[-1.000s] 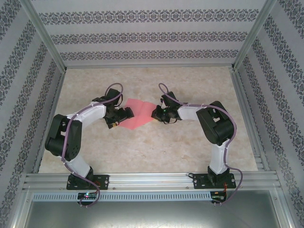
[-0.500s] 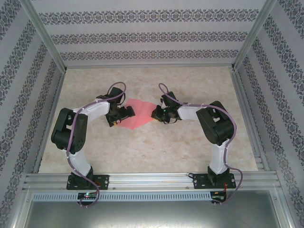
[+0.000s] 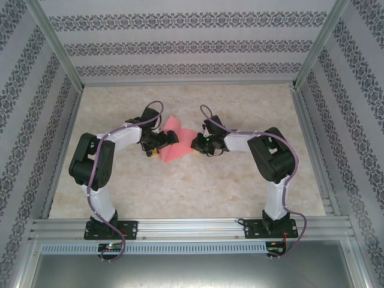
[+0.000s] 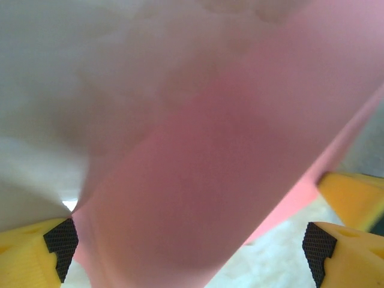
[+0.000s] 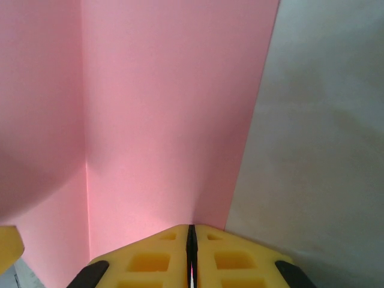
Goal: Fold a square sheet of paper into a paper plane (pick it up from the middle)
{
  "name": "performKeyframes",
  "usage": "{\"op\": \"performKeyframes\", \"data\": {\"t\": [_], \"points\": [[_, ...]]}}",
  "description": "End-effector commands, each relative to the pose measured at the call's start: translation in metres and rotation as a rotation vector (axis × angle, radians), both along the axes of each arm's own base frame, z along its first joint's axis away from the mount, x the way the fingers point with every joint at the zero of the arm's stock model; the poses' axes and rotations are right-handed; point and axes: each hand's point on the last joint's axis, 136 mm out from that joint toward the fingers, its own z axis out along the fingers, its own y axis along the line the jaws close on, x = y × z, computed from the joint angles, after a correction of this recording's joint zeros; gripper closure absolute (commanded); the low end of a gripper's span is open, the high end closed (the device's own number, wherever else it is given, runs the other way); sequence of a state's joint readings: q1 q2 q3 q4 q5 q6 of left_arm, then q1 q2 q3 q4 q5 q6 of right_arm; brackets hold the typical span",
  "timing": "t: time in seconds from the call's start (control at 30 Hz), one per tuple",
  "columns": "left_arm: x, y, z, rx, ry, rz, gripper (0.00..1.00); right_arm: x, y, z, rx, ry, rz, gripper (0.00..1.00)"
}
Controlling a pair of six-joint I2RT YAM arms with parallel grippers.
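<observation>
The salmon-pink square sheet of paper (image 3: 177, 148) lies mid-table between both arms, its left part raised into a flap. My left gripper (image 3: 161, 141) sits at the sheet's left side, open, and the raised pink flap (image 4: 198, 180) stands between its wide-apart jaws (image 4: 189, 243), close to the lens. My right gripper (image 3: 198, 143) is at the sheet's right edge. In the right wrist view its jaws (image 5: 192, 231) are shut on that edge of the paper (image 5: 168, 120), with a pink sliver between them. A straight crease runs up the sheet there.
The marbled beige table top (image 3: 198, 186) is ringed by patterned walls and an aluminium frame (image 3: 192, 227) at the near edge. A yellow finger of the other gripper (image 4: 354, 195) shows at the right of the left wrist view, close by.
The left arm has swung right and farther in, pushing the sheet's left part up and over; the pink area looks narrower. The right gripper has stayed put, still shut.
</observation>
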State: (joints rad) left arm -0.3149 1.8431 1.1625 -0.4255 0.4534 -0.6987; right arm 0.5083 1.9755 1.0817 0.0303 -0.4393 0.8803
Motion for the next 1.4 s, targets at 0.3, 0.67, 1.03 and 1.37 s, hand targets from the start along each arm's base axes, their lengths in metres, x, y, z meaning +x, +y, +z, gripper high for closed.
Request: {"op": "performKeyframes", "data": {"t": [0.3, 0.67, 1.03, 1.37], "points": [[-0.002, -0.059, 0.053, -0.358, -0.114, -0.15, 0.03, -0.002, -0.003, 0.016, 0.088, -0.024, 0.05, 0.87], [-0.007, -0.065, 0.066, -0.35, -0.14, -0.184, 0.04, 0.009, -0.08, 0.079, 0.004, -0.19, -0.072, 0.76], [-0.002, 0.046, 0.05, 0.081, -0.153, 0.155, 0.0, -0.015, 0.007, 0.08, -0.071, -0.208, 0.115, 0.74], [-0.022, 0.109, 0.044, 0.167, -0.123, 0.371, 0.0, -0.027, 0.1, 0.047, -0.06, -0.134, 0.265, 0.77]]}}
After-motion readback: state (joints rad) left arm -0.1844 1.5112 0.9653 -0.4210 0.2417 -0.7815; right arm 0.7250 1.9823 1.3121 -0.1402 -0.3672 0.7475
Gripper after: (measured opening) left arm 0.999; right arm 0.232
